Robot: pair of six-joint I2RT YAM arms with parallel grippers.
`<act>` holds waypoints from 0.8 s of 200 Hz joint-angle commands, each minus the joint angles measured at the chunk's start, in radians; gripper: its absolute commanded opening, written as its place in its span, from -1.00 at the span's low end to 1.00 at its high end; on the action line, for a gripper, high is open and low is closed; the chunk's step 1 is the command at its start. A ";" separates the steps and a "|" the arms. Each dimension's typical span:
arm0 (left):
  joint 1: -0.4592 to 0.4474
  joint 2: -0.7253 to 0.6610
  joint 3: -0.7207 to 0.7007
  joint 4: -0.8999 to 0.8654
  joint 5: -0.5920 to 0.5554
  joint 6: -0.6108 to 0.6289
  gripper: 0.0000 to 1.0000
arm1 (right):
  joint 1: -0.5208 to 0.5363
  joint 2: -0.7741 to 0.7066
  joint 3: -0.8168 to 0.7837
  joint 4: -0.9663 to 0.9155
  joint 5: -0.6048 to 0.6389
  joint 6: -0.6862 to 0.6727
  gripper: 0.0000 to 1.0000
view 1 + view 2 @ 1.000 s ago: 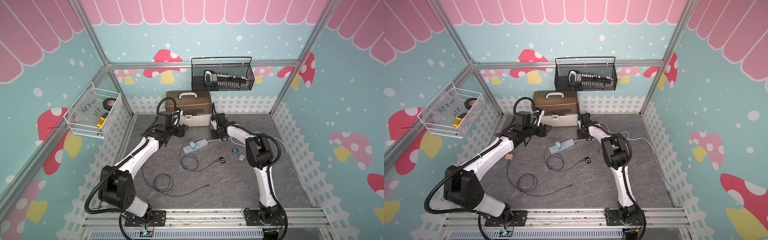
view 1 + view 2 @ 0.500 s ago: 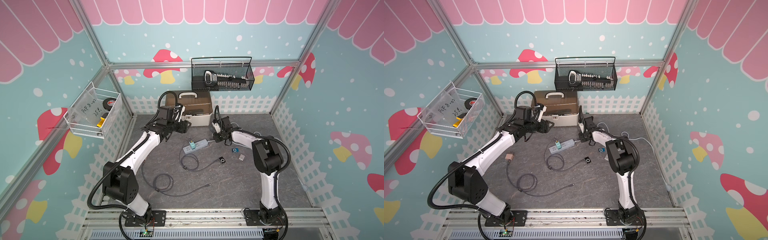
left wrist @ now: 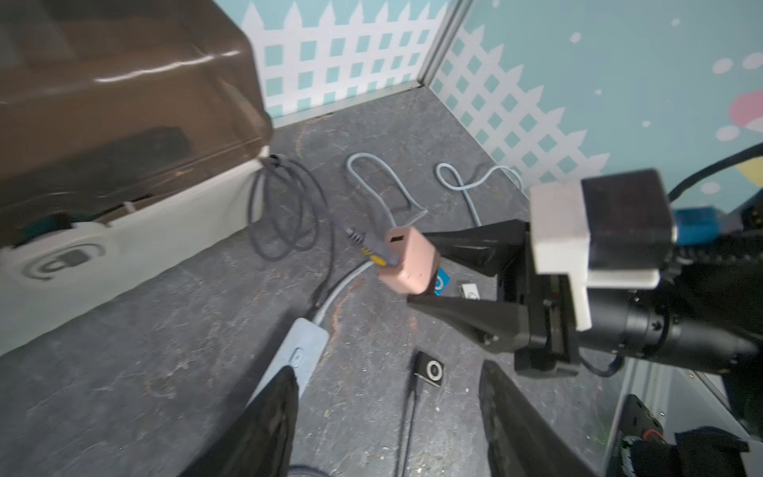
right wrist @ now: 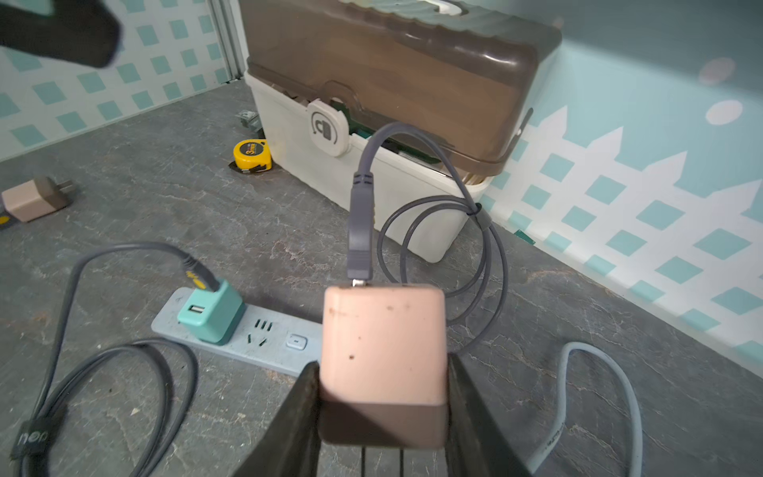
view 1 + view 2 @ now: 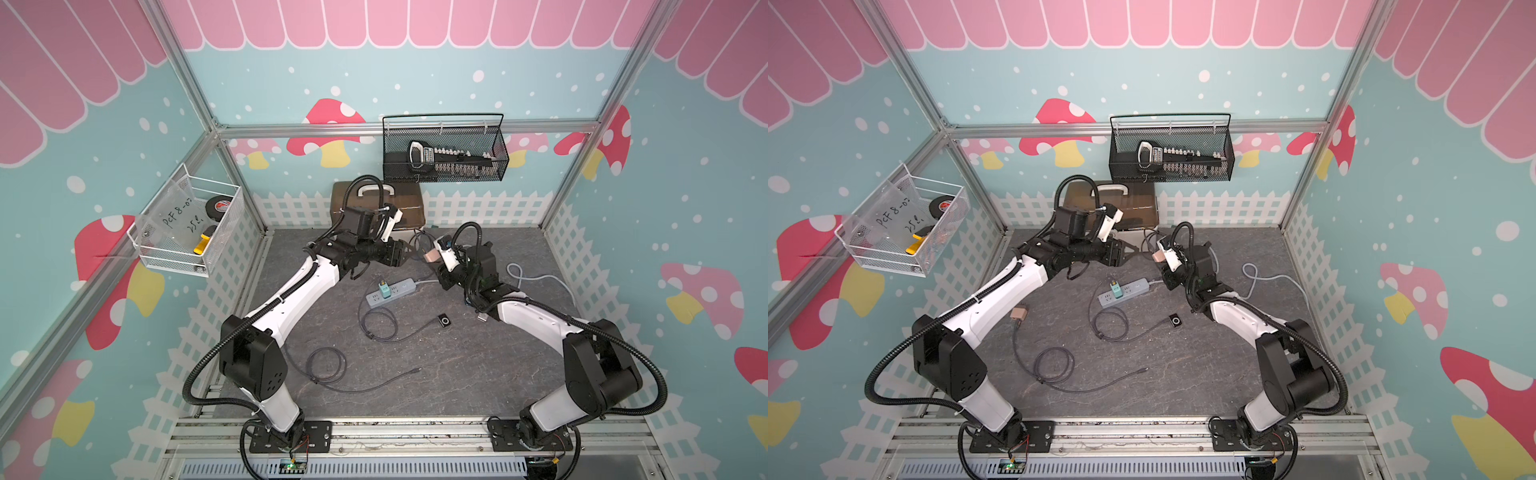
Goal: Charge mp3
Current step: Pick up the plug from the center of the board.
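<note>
Matt pink charger (image 4: 384, 351), glossy box lid (image 4: 392, 62)

handwriting on the clear sheet (image 5: 175, 219) in the white wire basket (image 5: 222, 232) reads roughly "pcf 8-0", its last character cut off, with "25" and an unclear mark beneath; both top views show it. in the right wrist view the yellow tape measure (image 4: 250, 155) bears a "3" beside print too fine to read, the strap (image 4: 35, 437) round the grey cable (image 4: 119, 247) carries letters like "non", the box latch (image 4: 328, 127) shows a padlock sign, and the power strip (image 4: 276, 351) has a power symbol on its switch. the label (image 5: 426, 156) on the item in the black mesh basket (image 5: 444, 120) cannot be read.
</note>
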 commanded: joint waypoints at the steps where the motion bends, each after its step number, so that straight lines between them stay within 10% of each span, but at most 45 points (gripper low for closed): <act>1: -0.039 0.022 0.035 -0.031 0.010 -0.044 0.37 | 0.028 -0.072 -0.067 0.130 0.021 -0.063 -0.68; 160: -0.094 0.008 0.005 -0.050 0.026 -0.133 0.34 | 0.049 -0.208 -0.266 0.358 0.012 -0.117 -0.70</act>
